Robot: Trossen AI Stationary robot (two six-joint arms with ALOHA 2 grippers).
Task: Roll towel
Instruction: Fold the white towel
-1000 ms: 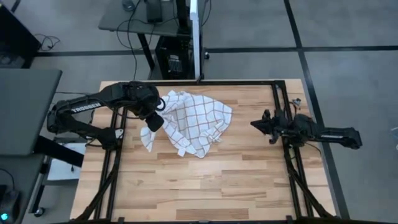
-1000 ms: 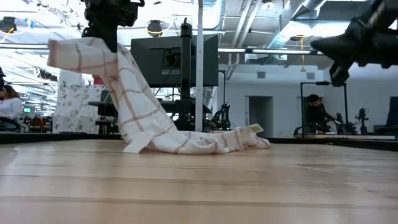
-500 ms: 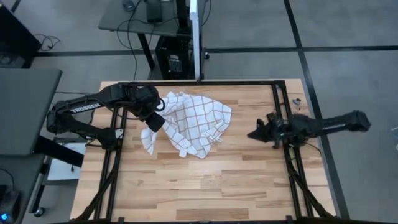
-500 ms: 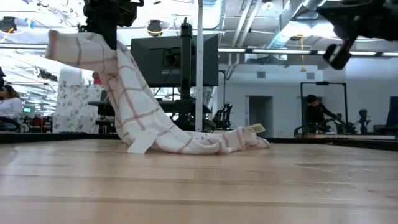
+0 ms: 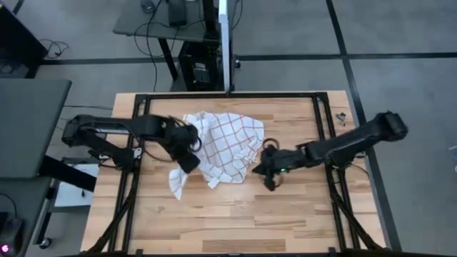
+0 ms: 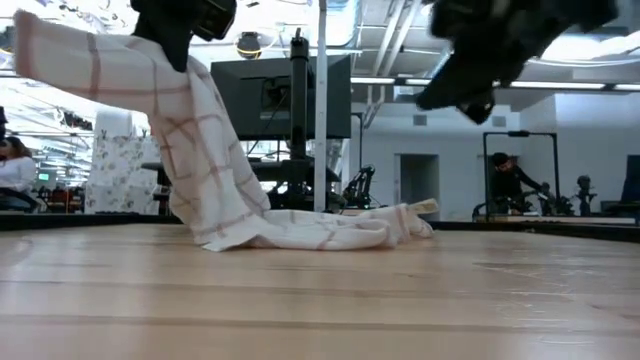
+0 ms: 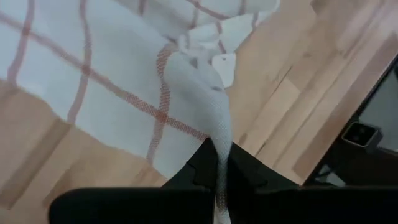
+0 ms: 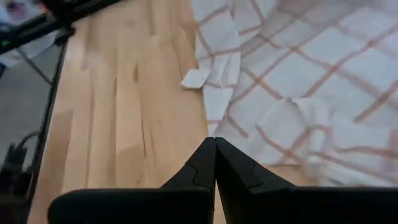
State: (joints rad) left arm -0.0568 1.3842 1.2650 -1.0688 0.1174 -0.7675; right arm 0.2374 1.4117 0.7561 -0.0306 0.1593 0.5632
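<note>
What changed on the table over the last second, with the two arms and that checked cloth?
The right claw swung in from the table's right side toward the middle and now hangs, fingers together, at the towel's right edge. The left claw, clamped on a raised corner, carried it toward the table's front, dragging the cloth slightly. The left grip is unchanged, and most of the towel lies bunched where it was.

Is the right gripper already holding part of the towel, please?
No: in the right wrist view the right gripper is shut with nothing between its fingers, just short of the towel edge.
</note>
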